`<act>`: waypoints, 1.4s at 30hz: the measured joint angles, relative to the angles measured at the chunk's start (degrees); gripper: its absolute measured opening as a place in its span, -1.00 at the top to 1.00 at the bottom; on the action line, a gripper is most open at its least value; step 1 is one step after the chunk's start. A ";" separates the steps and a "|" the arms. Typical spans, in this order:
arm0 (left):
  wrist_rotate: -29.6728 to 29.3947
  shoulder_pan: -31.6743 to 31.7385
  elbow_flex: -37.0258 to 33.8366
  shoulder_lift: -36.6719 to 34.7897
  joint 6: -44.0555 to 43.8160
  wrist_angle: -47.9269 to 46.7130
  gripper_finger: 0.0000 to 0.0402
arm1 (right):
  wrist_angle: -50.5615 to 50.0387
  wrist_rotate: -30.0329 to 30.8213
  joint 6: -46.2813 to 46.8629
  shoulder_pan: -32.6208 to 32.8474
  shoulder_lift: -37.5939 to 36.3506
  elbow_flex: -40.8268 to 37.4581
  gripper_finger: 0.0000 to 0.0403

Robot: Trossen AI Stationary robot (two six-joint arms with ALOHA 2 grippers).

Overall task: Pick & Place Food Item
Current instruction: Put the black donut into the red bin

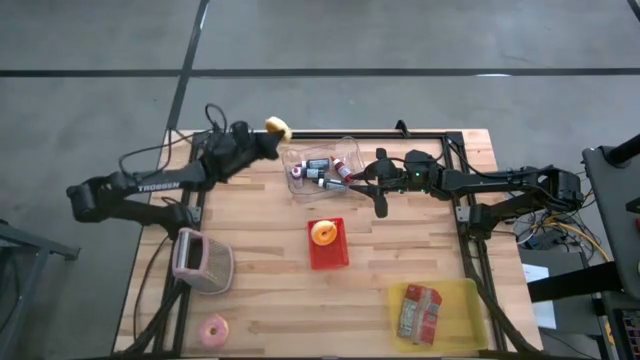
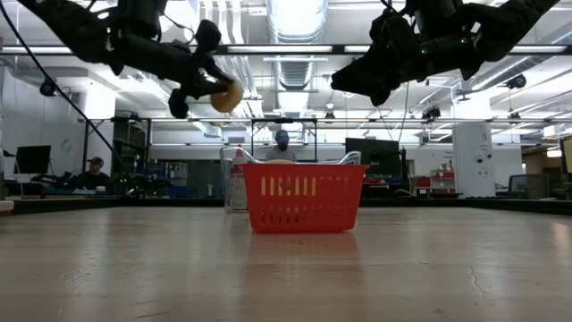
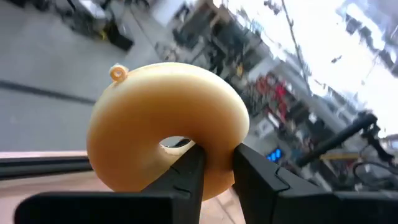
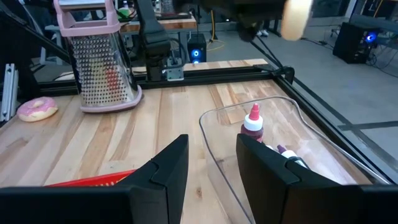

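While aloft, yellow donut [image 3: 168, 146] pinched between left fingers [image 3: 189, 177].

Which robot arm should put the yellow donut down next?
The left one, probably. Its left gripper already pinches the yellow donut in the air near the table's far edge. The right gripper is open and empty beside the clear bin.

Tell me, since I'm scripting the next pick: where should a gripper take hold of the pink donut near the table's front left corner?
The pink donut lies flat and apart from the grater, so probably come straight down, one finger through its hole and one outside the ring, as the left gripper holds the yellow donut.
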 joint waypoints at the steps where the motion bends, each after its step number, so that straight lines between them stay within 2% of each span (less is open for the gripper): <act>1: -3.02 -2.14 -1.11 0.00 -0.02 2.29 0.59 | 0.00 0.00 0.00 0.00 0.00 0.00 0.36; 6: -17.79 -12.90 -2.81 0.22 -0.02 6.14 0.59 | -0.02 0.00 0.00 0.00 0.00 0.00 0.36; 11: -26.53 -21.38 -2.24 0.24 0.12 5.82 0.59 | -0.01 -0.02 0.00 0.00 0.00 0.00 0.36; 15: -26.94 -24.30 -1.76 0.50 0.81 5.78 0.59 | -0.01 -0.01 0.00 0.02 0.00 0.00 0.36; 20: -21.87 -25.36 -1.60 1.28 -2.21 5.84 0.59 | 0.00 0.00 0.00 0.00 0.00 0.00 0.36; 28: -21.08 -28.35 4.75 10.19 -2.84 5.84 0.59 | 0.00 -0.02 0.00 0.00 0.00 0.00 0.36; 32: -28.13 -33.11 9.60 17.45 -3.66 5.85 0.59 | -0.01 -0.01 0.00 0.02 0.00 0.00 0.36; 37: -41.12 -40.83 15.78 25.12 -3.04 5.76 0.59 | 0.00 -0.02 0.00 0.02 0.00 0.00 0.36; 40: -45.37 -44.09 20.01 28.14 2.93 5.66 0.59 | 0.00 -0.01 0.00 0.01 0.00 0.00 0.36; 42: -45.55 -45.61 22.52 28.89 8.07 5.06 0.59 | -0.02 -0.02 0.00 0.02 0.00 0.00 0.36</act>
